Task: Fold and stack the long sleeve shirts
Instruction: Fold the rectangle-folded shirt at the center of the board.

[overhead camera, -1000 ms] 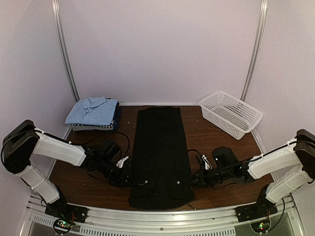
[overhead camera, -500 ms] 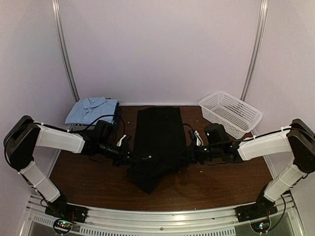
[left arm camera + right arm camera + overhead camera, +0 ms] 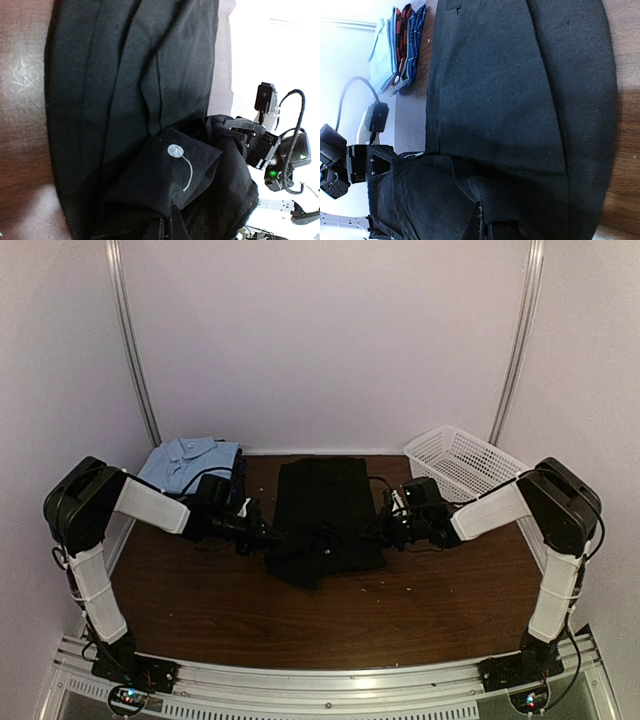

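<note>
The plain black long sleeve shirt (image 3: 325,502) lies in the middle of the table, its near end lifted and doubled back over the rest. My left gripper (image 3: 272,537) is shut on the left corner of that raised hem, and my right gripper (image 3: 383,532) is shut on the right corner. In the left wrist view the black shirt (image 3: 125,95) fills much of the frame, with a white button (image 3: 174,151) on the pinched flap above my left gripper (image 3: 167,231). The right wrist view shows the black shirt (image 3: 520,85) bunched at my right gripper (image 3: 482,229). A light blue collared shirt (image 3: 190,462) tops a folded stack at back left.
A white mesh basket (image 3: 468,471) stands at the back right. The folded stack (image 3: 405,40) shows dark and blue layers under the light blue shirt. Bare brown table (image 3: 330,615) lies between the black shirt and the arm bases. White walls close in the back and sides.
Both grippers have carried the black shirt's near hem away from the front edge toward the back, doubling the shirt over itself. The arms have stretched out farther.
</note>
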